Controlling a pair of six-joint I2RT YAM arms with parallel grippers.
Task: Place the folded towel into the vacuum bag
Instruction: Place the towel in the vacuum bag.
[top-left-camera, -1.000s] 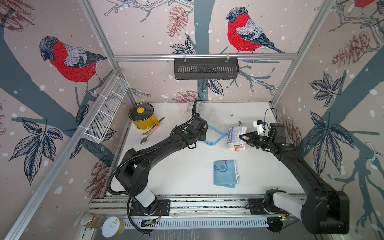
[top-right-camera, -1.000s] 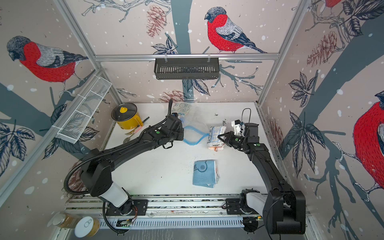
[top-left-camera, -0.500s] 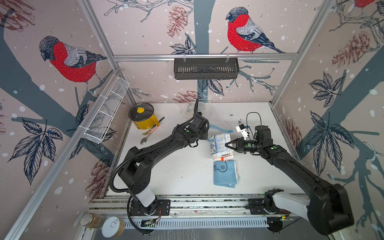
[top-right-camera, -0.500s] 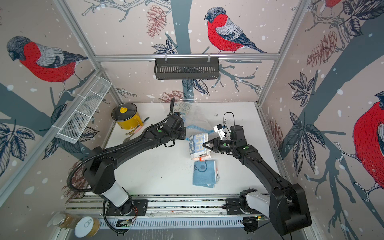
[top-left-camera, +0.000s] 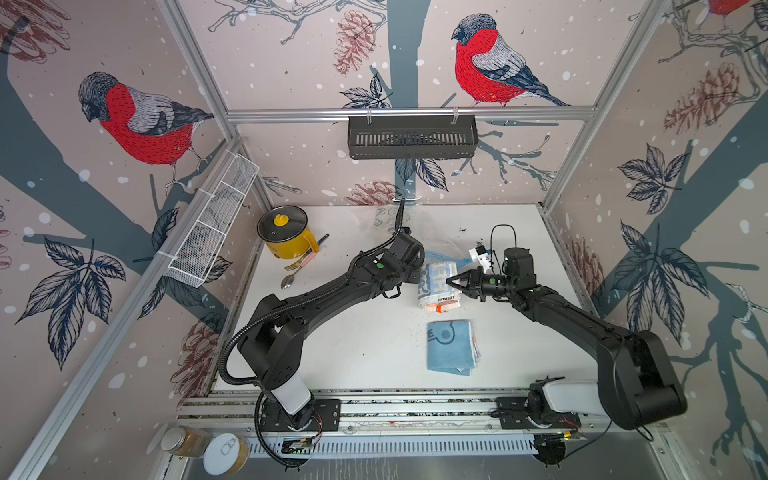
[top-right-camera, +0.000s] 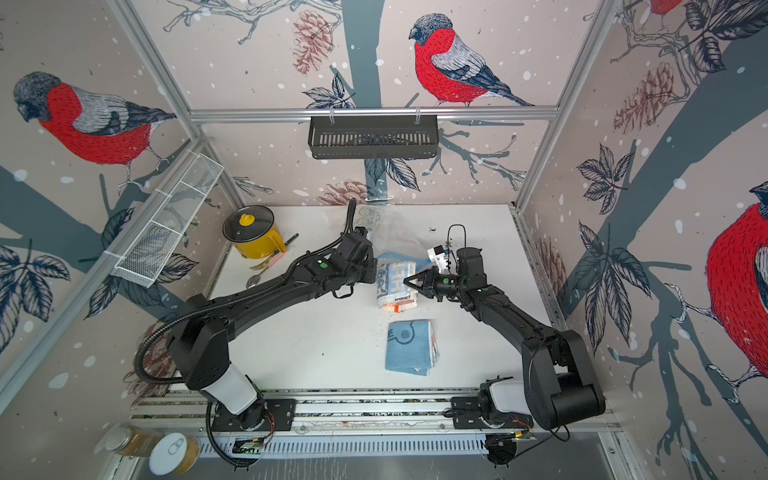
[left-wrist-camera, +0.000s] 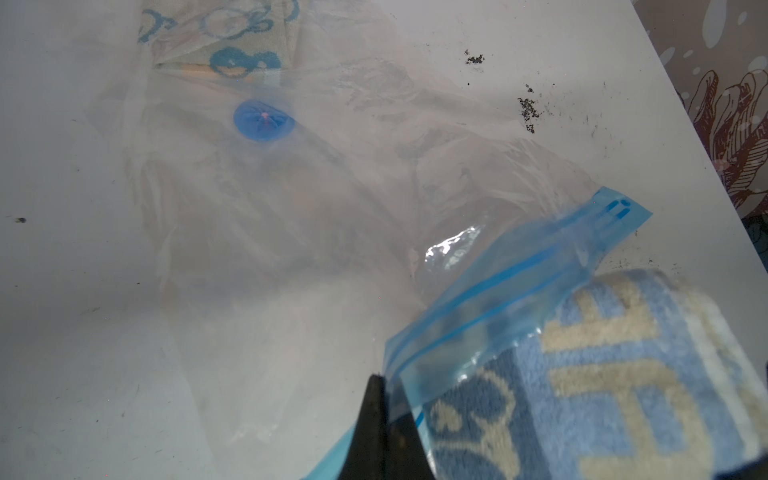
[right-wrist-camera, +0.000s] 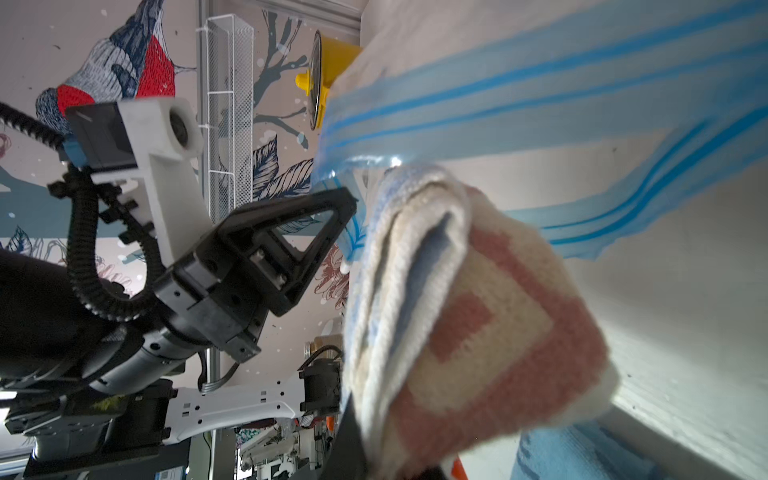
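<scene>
Step in hand: insertion, towel at the bag mouth and not yet inside.

The vacuum bag (top-left-camera: 409, 226) lies flat on the table, stretching away beyond the left gripper (left-wrist-camera: 380, 386). That gripper is pinched tight on a corner of the bag's mouth and lifts it.

The folded towel (top-left-camera: 438, 286) is off the table, between the two grippers and touching the raised mouth edge. The right gripper (top-left-camera: 452, 281) has its jaws narrow, clamped on the towel's side.

A second towel (top-left-camera: 451, 347), blue, lies on the table on the base side of the right gripper, apart from it and untouched.

Next move, as I judge it: the right arm pushes the towel away past the left gripper's tips and under the lifted zip strip (left-wrist-camera: 519, 266). The left must hold the mouth high or the towel catches on the lip.

View differences:
- The left wrist view shows the valve (left-wrist-camera: 264, 120) and a patterned cloth (left-wrist-camera: 224, 45) deep in the bag, beyond the left gripper's tips. Both are faint in both top views.
- The right wrist view shows the towel's layered fold edge and orange pattern against the strip.
- Only the top views show the second towel whole.
</scene>
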